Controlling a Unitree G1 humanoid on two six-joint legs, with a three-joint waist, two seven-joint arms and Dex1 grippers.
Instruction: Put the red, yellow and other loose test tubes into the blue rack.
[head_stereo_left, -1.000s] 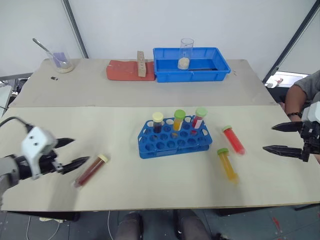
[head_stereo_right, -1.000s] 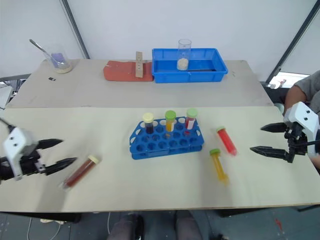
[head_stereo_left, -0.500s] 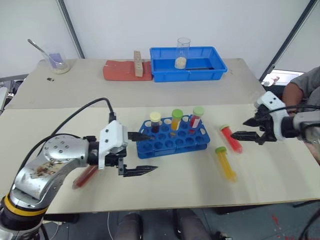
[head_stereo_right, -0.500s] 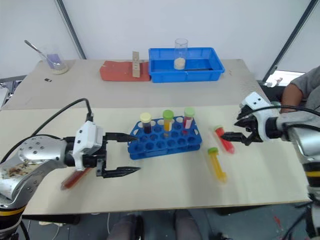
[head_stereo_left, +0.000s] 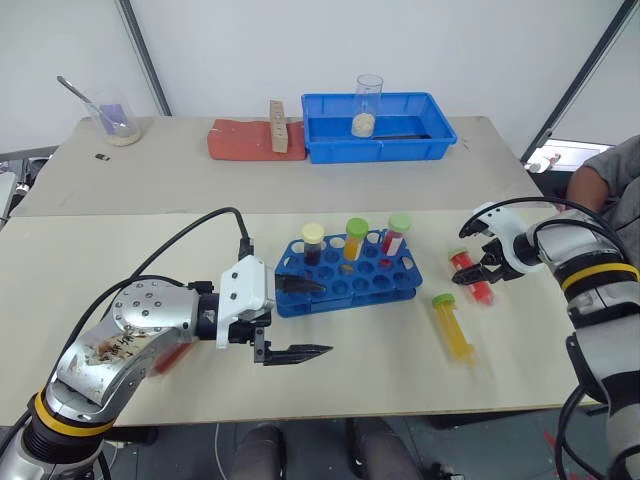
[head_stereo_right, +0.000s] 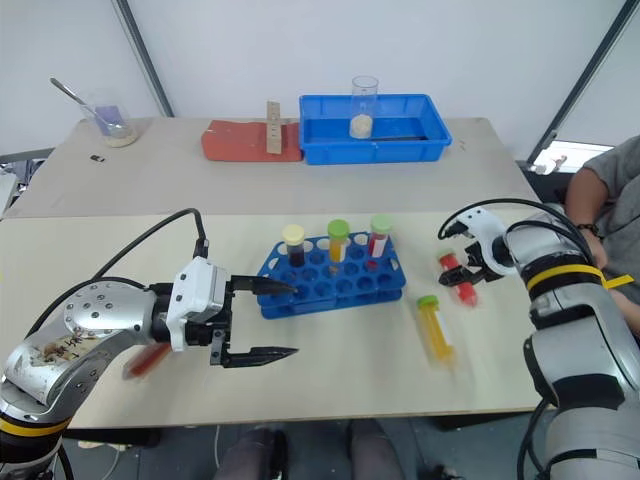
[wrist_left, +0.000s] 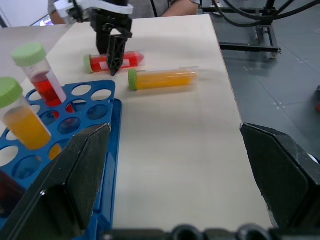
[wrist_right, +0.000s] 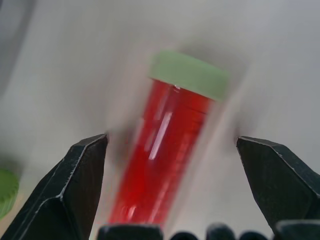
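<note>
Test tubes are partly sorted: the small bright blue plastic rack (head_stereo_left: 346, 277) with rows of round holes stands mid-desk holding three capped tubes upright, while a red-filled tube with a green cap (head_stereo_left: 470, 275) and a yellow-filled tube with a green cap (head_stereo_left: 452, 326) lie loose on the pale wooden desk (head_stereo_left: 400, 370) just to the rack's right, and a dark red tube (head_stereo_right: 146, 358) lies to its left, mostly hidden behind the left arm. Over the last second the right gripper (head_stereo_left: 482, 256) has swung in from the desk's right edge and tipped downward, and it now hangs directly over the red tube with its two black fingers spread wide to either side of it; in the right wrist view the tube (wrist_right: 165, 150) lies between the open fingers, apart from both. The left gripper (head_stereo_left: 295, 318) has moved away from the dark red tube toward the rack's left end, its fingers also wide and holding nothing. Judging from this, the red tube is the next pick: the right gripper needs only to lower and close, then carry it to a free hole
</note>
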